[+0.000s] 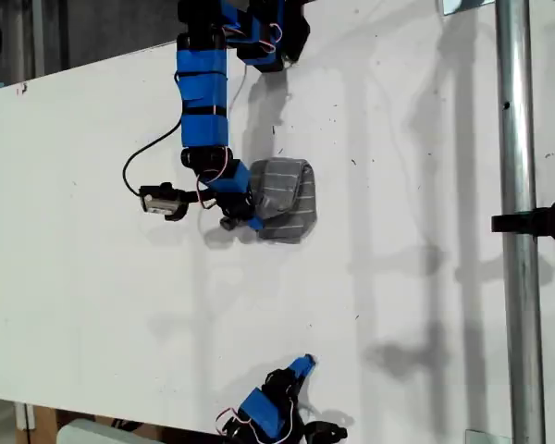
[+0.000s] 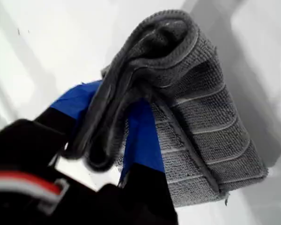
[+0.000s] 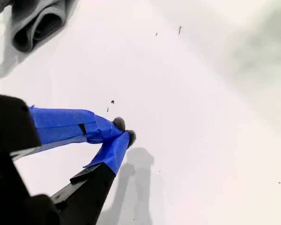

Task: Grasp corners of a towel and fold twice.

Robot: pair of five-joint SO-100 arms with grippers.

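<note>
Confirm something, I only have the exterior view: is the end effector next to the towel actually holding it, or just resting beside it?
Observer: Holding. In the first wrist view, my first gripper has a bunched edge of the towel clamped between its blue fingers.
Operator: How is the cloth lying? Looks like a lump from here.
Observer: Folded in layers, with a rolled fold at the gripped end; the white stripes show on the outer layer.
Operator: And the other end effector, carrying anything?
Observer: No. In the second wrist view, my second gripper is shut with its tips together, nothing between them, over the bare white table.
</note>
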